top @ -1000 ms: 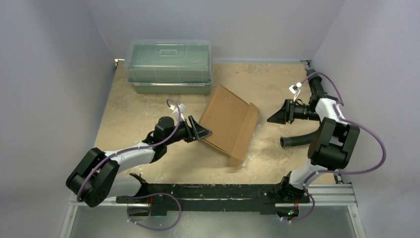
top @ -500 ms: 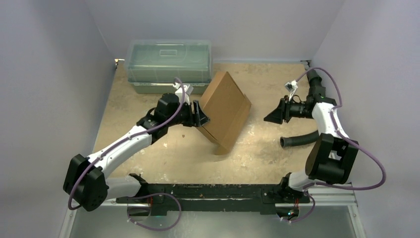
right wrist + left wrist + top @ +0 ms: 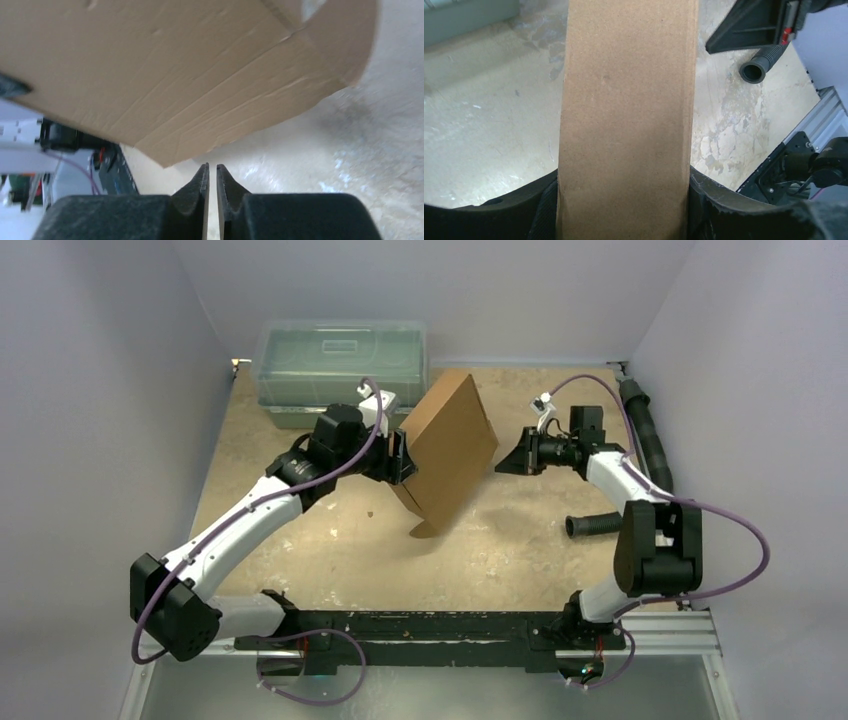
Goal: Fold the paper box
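The paper box [image 3: 450,450] is a brown cardboard piece held up off the table, tilted steeply on edge. My left gripper [image 3: 400,457] is shut on its left side. In the left wrist view the cardboard panel [image 3: 626,115] runs straight up between both pads of the left gripper [image 3: 624,200]. My right gripper [image 3: 500,465] hovers just right of the box, apart from it. In the right wrist view the box [image 3: 175,75] fills the top, and the right gripper [image 3: 212,167] has its jaws drawn together to a thin slit with nothing between them.
A clear greenish lidded bin [image 3: 340,365] stands at the back left, close behind the box. A black corrugated hose [image 3: 600,525] lies on the table at the right. Walls close in on the left, back and right. The arms' base rail [image 3: 430,625] runs along the near edge.
The left arm has raised the box and carried it toward the back, tilting it steeper. The right arm has swung left toward the box and its jaws have closed.
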{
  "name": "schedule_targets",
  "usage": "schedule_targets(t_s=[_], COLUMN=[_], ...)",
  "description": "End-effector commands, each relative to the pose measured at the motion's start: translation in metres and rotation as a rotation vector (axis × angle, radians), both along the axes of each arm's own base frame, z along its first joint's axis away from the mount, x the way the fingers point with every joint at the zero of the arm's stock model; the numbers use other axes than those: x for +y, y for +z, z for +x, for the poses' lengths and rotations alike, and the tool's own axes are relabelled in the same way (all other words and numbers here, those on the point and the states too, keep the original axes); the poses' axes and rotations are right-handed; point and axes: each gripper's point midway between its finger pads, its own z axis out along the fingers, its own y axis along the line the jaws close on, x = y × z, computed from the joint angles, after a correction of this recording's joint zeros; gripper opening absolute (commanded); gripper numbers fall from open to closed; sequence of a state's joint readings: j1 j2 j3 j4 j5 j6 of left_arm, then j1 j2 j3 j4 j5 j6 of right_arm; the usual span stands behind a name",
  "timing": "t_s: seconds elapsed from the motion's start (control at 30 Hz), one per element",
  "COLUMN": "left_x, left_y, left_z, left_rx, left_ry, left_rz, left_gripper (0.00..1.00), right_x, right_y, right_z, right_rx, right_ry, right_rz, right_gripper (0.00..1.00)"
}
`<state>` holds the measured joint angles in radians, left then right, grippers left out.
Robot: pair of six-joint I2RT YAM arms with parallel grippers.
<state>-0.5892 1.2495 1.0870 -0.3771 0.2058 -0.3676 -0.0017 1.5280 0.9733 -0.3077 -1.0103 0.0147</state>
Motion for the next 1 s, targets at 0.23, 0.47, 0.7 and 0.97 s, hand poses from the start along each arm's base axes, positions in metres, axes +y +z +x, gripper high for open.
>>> schedule_targets(t_s=[0.23,0.47,0.7,0.97], left_x=[-0.029,-0.038,-0.040,-0.048], left_y=[0.069,0.070,0.079,0.071], left_z=[0.004,0.005,-0.002,-0.015], left_rx=[-0.355,-0.482,-0.580,-0.629], left_ry=[-0.104,-0.076,-0.089,-0.118], left_rz=[0.116,0.219,0.265,0.323], left_gripper=[0.20,0.19,0.19,0.18], right_x=[0.022,0.025,0.022,0.019], right_y=[0.008,0.012,-0.002,-0.021], right_z=[0.049,0.050,0.054,0.062], right_rx=[-0.020,-0.020,0.020,0.095], right_ry=[-0.154,-0.143,-0.167,-0.196], right_rz=[0.167,0.221,0.214,0.245], right_gripper=[0.00,0.00,0.01,0.03])
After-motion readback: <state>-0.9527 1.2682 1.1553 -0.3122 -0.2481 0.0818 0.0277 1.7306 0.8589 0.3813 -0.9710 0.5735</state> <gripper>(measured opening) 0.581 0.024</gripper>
